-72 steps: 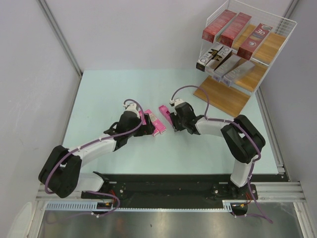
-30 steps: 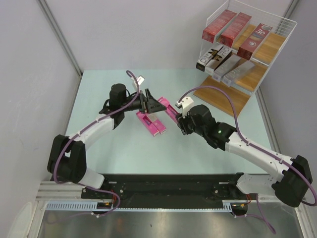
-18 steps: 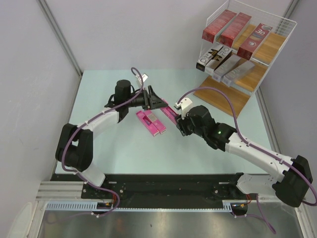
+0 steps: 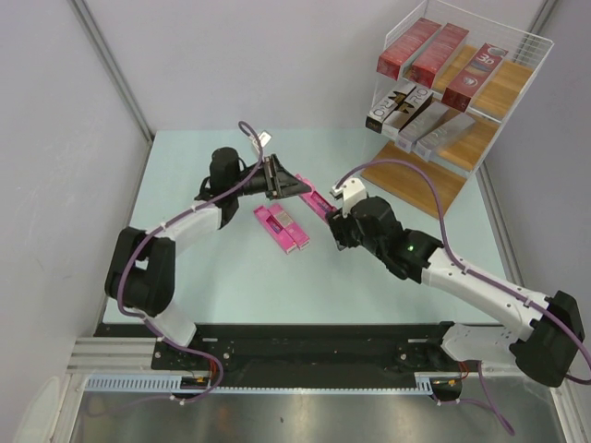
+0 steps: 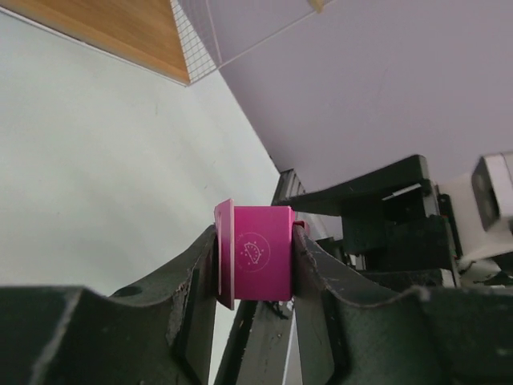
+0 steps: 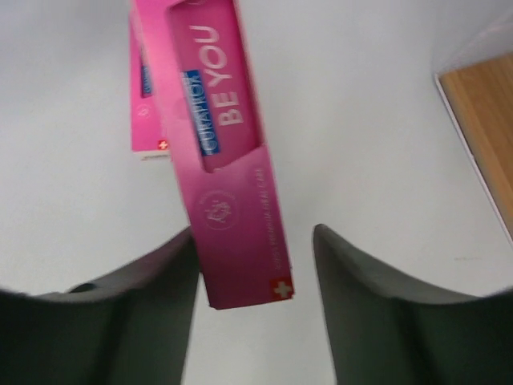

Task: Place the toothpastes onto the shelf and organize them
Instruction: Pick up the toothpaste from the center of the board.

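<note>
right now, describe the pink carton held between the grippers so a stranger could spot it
At the middle of the pale table, near the wire shelf, the two arms meet. The pink carton is raised there, one end clamped in the left gripper, the other between the right gripper's open fingers. Its two pink twins lie flat on the table.

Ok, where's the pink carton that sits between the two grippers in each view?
Top external: the pink carton is mid-table, bridging the left gripper and the right gripper.
Left wrist: the carton is centre frame, seen end-on, clamped in the left gripper.
Right wrist: the carton is upper centre, seen lengthwise, with its lower end inside the open right gripper.
Shared landmark: the bottom shelf board is at the top left in the left wrist view and at the right edge in the right wrist view.
</note>
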